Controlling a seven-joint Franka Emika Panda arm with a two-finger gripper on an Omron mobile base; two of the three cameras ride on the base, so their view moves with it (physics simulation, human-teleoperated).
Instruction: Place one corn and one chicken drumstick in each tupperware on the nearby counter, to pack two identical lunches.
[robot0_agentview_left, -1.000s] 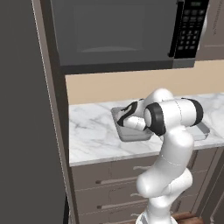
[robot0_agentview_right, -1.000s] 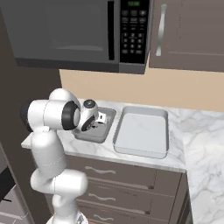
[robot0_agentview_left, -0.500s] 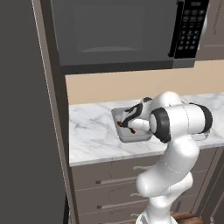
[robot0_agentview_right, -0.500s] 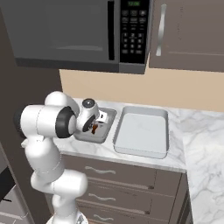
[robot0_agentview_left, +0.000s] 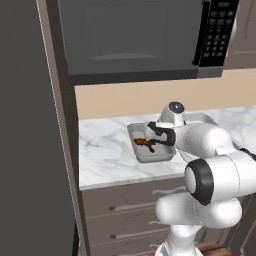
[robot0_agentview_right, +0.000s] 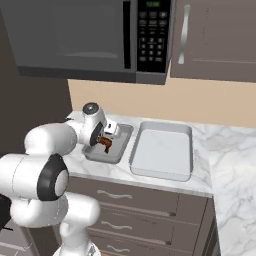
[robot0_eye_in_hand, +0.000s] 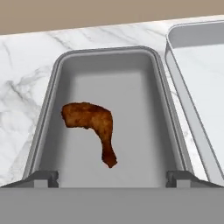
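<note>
a: scanning left to right. bare marble counter (robot0_eye_in_hand: 26, 65) first, then the smaller grey tupperware (robot0_eye_in_hand: 65, 65) with one chicken drumstick (robot0_eye_in_hand: 92, 122) lying flat on its floor, left of centre, thick end toward the left wall and bone end toward us. not touching any wall as far as we can see.

b: gripper?

a: gripper (robot0_eye_in_hand: 111, 177) hangs over the near end of that tray, jaws spread wide, nothing between them. the fingertips (robot0_eye_in_hand: 43, 177) sit well clear either side of the drumstick. so released, empty.

b: right of that?

a: larger pale tupperware (robot0_agentview_right: 161, 150) just beside the grey one, nothing in it. we see no corn in either tray.

b: so we judge one drumstick placed, three items left.

a: agreed. handling note for the next drumstick: we'd expect it light, fairly stiff, lumpy, skin maybe a bit slick. we'd take it across the thick meaty end, where the pads get the most surface. the thin bone end could pivot or slip out.

b: corn?

a: rigid, round, likely to roll. we'd grip across the middle of the cob, jaws square to its axis.
</note>
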